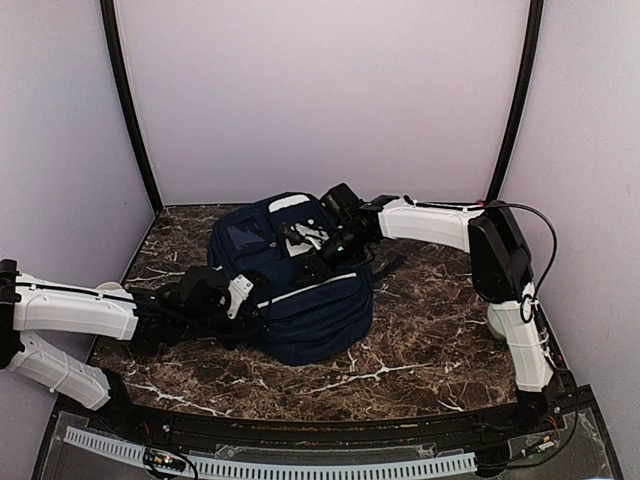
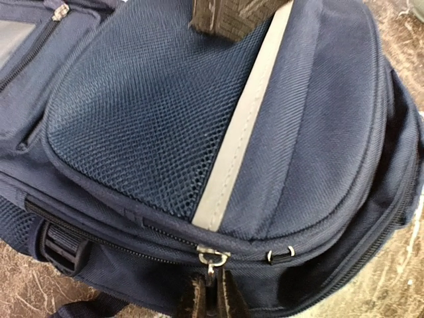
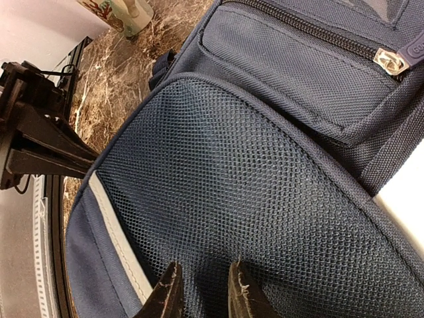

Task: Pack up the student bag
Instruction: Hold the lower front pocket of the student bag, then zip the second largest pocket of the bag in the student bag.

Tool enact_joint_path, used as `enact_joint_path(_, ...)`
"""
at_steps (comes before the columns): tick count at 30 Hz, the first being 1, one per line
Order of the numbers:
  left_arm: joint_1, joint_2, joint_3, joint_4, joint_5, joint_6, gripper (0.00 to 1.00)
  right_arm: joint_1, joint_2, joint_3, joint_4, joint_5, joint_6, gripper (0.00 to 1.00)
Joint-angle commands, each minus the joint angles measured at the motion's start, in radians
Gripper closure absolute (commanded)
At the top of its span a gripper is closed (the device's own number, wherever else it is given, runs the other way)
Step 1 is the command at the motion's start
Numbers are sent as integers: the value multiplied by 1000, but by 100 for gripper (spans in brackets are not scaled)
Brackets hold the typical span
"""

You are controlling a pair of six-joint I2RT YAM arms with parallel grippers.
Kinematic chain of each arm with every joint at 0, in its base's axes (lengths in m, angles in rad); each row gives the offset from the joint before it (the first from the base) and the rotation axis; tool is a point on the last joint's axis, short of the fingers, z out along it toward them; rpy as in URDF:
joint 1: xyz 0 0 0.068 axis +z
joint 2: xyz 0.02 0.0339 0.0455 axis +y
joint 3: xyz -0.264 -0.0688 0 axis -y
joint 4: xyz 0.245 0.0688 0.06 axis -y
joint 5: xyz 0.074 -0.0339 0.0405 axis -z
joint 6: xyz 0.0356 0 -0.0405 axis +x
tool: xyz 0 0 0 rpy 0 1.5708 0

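Left wrist view shows the left gripper (image 2: 211, 298) at six o'clock clamped on the zipper pull (image 2: 212, 260) of the student bag (image 1: 300, 300) at the centre of the table (image 1: 430, 340), the right gripper (image 3: 204, 295), jaws slightly parted, pinning the mesh pocket (image 2: 152, 119) at twelve: unzipping seems the step in hand, needing a steady pull along the track.

- Up top, we look down from behind at the whole table (image 1: 420, 340).
- On the left wrist, we look at the bag (image 2: 331, 132) from very close.
- The right wrist is close too; both see the mesh (image 2: 146, 112) and stripe (image 2: 245, 112).
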Motion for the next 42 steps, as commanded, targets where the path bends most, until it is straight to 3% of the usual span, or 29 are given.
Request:
enact_joint_path(1,-16,-59,48,-69,108,-5,100,-2,69,-40,-34,67,15,76)
enact_joint_path(7,-38,-9,92,-71,305,-26,100,-3,72,-43,-31,59,23,80)
enact_joint_path(16,-141,194,213,17,315,-23,100,-2,81,-46,-29,54,29,80)
enact_joint_path(31,-162,396,340,231,300,0,99,-15,47,-51,-27,32,32,82)
enact_joint_path(33,-162,401,359,215,302,15,94,-18,31,-38,-49,27,19,82)
enact_joint_path(35,-162,393,387,137,308,38,82,-28,-2,-21,-81,13,8,81)
enact_joint_path(42,-164,263,476,-216,309,161,65,-123,-302,-131,-68,17,2,71)
